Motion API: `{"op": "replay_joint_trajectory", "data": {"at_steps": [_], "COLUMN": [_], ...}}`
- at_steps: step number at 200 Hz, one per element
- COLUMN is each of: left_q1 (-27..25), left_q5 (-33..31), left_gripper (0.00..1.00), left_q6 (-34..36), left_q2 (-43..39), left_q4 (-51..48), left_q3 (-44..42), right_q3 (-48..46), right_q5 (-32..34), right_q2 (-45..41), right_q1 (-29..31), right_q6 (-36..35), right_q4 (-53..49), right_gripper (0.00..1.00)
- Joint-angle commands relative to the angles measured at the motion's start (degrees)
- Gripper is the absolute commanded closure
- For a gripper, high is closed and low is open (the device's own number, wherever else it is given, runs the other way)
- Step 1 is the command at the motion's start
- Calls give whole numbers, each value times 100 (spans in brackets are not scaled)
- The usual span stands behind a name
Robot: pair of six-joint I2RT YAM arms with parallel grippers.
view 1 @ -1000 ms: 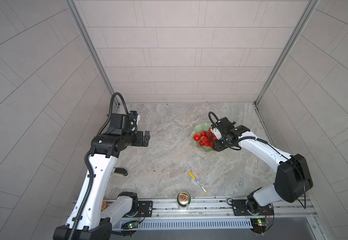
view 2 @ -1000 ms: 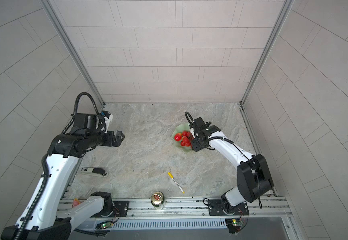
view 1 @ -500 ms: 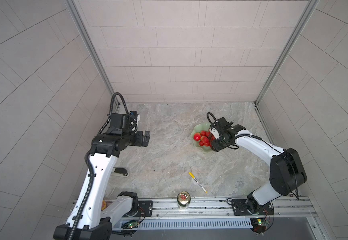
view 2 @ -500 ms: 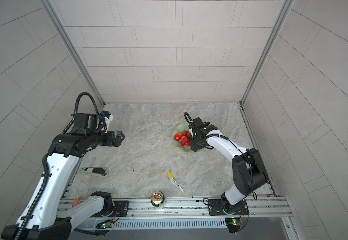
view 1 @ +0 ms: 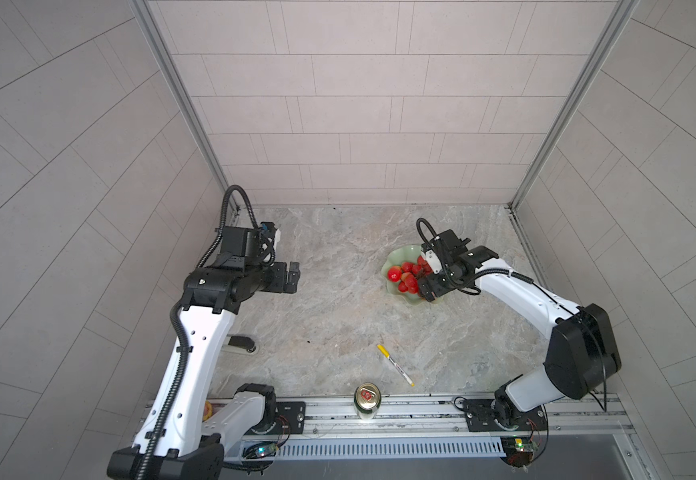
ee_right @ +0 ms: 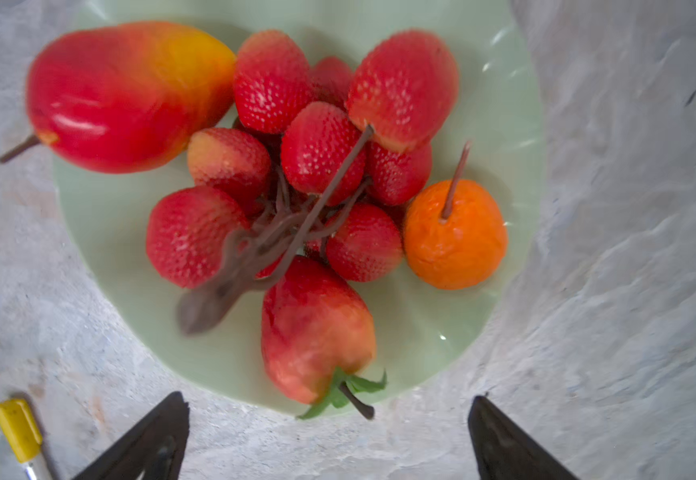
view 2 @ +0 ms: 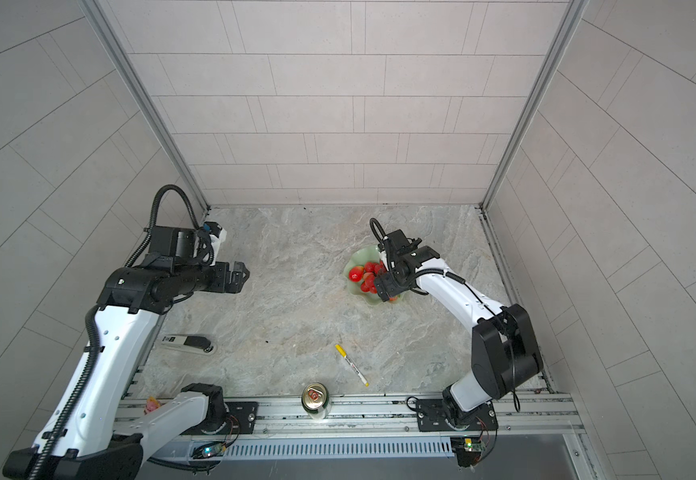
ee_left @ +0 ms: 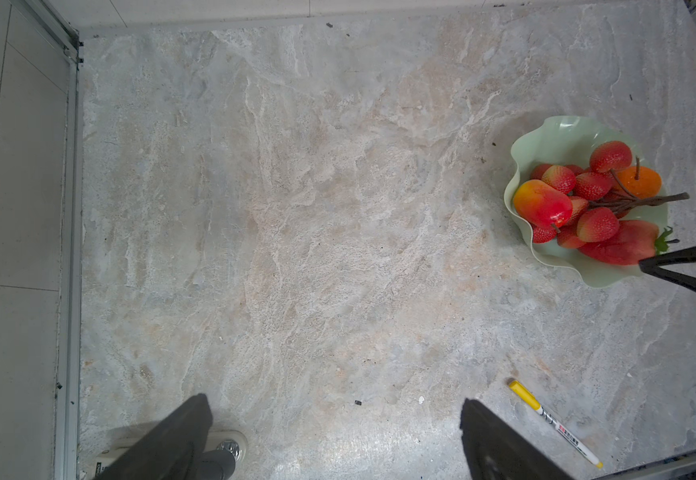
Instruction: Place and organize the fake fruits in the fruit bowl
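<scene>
Right claw [ee_right: 329, 399] hangs released over the fruit bowl [ee_right: 504, 104], which holds a berry cluster [ee_right: 321, 153], strawberry [ee_right: 317, 332], yellow-red fruit [ee_right: 121, 95] and orange [ee_right: 454, 237]; left claw [ee_left: 335, 401] gapes empty. Print on the marker [ee_left: 554, 422] is unreadable.

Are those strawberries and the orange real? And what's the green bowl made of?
Probably not real. The strawberry and the berry cluster look like glossy moulded plastic: even dots, white highlights. The orange looks like matte crinkled plastic or foam, with a stiff stick stem; I can't tell which. The bowl looks like shiny plastic or glazed ceramic: thin wavy rim, sharp glints.
</scene>
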Motion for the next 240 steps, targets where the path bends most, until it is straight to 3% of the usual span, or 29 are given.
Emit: {"op": "replay_joint_trajectory", "data": {"at_steps": [1,28,59,73,90,124,150,196,213,240], "left_q1": [-16,-3,-26,-22,-27,-23,-5,-2,14,23], "left_q5": [61,334,295,-185,-1243,-3084,-3994,-4094,-4060,-4019], "left_gripper": [0,0,0,0,0,0,0,0,0,0], "left_q6": [-12,-432,-1408,-1547,-1404,-1143,-870,-161,-102,35], "left_q2": [-33,-76,-66,64,150,-2,498,1440,1550,1795], "left_q4": [94,723,2162,2657,3310,5629,6610,7839,8317,8958], "left_q3": [-51,-317,-1024,-1294,-1671,-3164,-3748,-4308,-4611,-4900], "right_q3": [92,-476,-1970,-2508,-2974,-3802,-4057,-3579,-3749,-3777], "right_q5": [261,923,1211,1308,1745,2404,2623,1966,1956,1903], "right_q2": [-881,-1978,-2968,-3067,-2910,-1900,-973,-213,-69,-173], "right_q1": [-79,-323,-1526,-2007,-2224,-2234,-2229,-2219,-2218,-2202], "right_q6": [-50,41,678,905,1037,1153,1255,712,580,579], "right_q4": [-287,792,2921,3596,4174,5553,6503,6891,7436,7347], "right_gripper": [0,0,0,0,0,0,0,0,1,0]}}
